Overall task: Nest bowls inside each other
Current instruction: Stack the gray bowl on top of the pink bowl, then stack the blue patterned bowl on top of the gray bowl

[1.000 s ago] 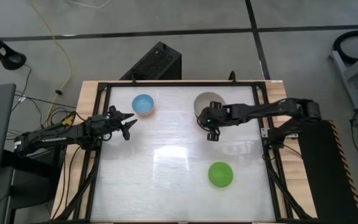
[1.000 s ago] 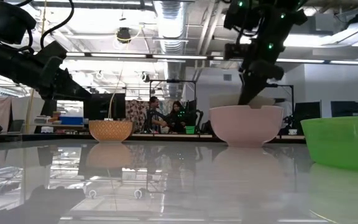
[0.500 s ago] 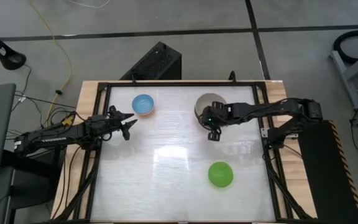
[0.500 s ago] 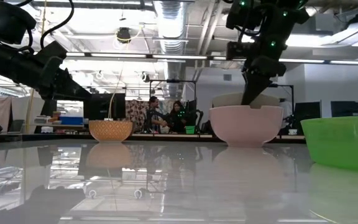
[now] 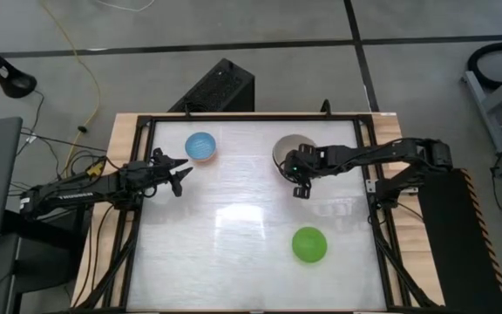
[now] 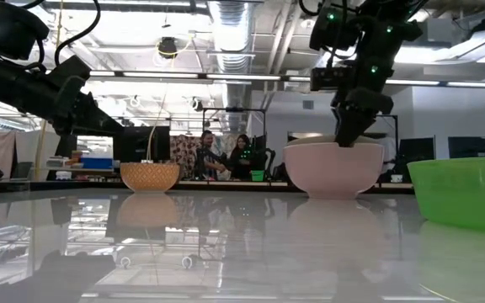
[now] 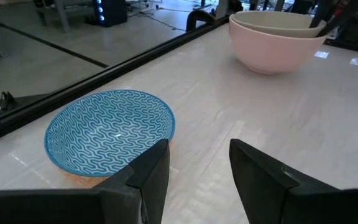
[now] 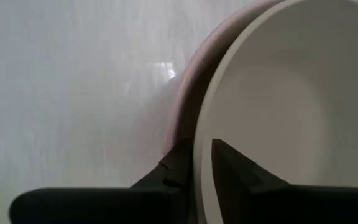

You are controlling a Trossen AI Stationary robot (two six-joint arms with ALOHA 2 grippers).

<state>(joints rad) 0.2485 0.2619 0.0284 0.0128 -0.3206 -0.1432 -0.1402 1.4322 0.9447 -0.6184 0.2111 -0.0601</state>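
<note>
The grey-beige bowl [image 8: 278,106] sits inside the pale pink bowl [image 6: 333,172] at the table's far right, its rim just above the pink one. My right gripper [image 8: 202,152] points steeply down at that rim on its near side. It is open, one finger inside the grey-beige bowl and one outside, and I see no touch. The blue patterned bowl [image 7: 110,134] rests on its base at the far left, just ahead of my open left gripper [image 7: 197,168]. The green bowl [image 5: 308,244] stands alone at the near right.
A black frame rail [image 5: 234,116] runs around the white tabletop. A black box [image 5: 220,87] lies beyond the far edge. Free room lies in the table's middle and near left. People sit far off in the room [image 6: 226,156] behind the table.
The grey-beige bowl, which stood tilted with one side raised above the pink bowl's rim, has sunk down into the pink bowl and now lies nearly level in it. My right gripper stays at the rim. The left arm has kept still.
</note>
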